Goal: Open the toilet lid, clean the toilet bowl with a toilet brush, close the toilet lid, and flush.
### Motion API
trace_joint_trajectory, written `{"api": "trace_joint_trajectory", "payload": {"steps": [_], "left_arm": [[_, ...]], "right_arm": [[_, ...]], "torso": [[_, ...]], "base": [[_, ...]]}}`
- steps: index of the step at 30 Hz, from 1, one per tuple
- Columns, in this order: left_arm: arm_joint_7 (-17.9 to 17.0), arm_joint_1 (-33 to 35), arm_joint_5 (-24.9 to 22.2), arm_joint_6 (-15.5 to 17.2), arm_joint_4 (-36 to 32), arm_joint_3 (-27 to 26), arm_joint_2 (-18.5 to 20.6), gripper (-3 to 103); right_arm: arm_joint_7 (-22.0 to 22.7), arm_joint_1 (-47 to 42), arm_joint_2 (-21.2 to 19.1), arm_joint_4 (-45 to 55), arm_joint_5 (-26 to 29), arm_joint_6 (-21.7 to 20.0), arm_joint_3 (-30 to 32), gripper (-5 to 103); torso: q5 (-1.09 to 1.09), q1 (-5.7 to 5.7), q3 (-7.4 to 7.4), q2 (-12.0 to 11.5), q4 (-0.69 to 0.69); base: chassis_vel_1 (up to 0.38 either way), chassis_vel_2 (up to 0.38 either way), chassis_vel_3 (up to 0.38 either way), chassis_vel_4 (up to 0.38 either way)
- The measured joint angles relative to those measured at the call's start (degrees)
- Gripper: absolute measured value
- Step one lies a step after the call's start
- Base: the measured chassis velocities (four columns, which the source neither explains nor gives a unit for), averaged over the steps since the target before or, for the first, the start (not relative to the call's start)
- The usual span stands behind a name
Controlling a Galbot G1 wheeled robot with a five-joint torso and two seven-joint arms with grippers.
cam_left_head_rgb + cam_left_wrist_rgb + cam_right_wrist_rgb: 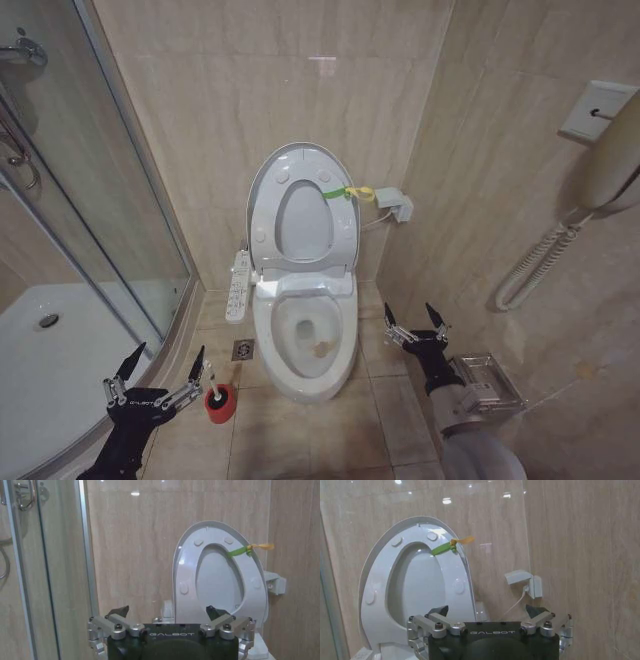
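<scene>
Both my grippers hung spread wide and empty: left gripper (pixel 157 367) beside the toilet brush (pixel 219 398) in its red holder, right gripper (pixel 417 322) beside the toilet bowl (pixel 305 340), whose toilet lid (pixel 302 208) stood raised.

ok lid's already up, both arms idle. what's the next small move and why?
Probably bring the left end effector across and down to the toilet brush. The toilet lid stands raised against the wall, leaving the toilet bowl exposed. The brush sits in its red holder on the floor, right beside the left end effector, which is open and empty. The right end effector, also open, is across the bowl.
</scene>
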Motion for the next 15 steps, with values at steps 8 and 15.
{"api": "trace_joint_trajectory", "payload": {"steps": [8, 15], "left_arm": [[0.00, 0.00, 0.00, 0.00, 0.00, 0.00, 0.00, 100], [0.00, 0.00, 0.00, 0.00, 0.00, 0.00, 0.00, 100]], "right_arm": [[0.00, 0.03, 0.00, 0.00, 0.00, 0.00, 0.00, 100], [0.00, 0.01, 0.00, 0.00, 0.00, 0.00, 0.00, 100]], "torso": [[0.00, 0.07, 0.02, -0.02, 0.00], [0.00, 0.04, 0.01, -0.01, 0.00]], "base": [[-0.056, 0.045, 0.069, -0.054], [-0.009, 0.010, 0.005, -0.006]]}}
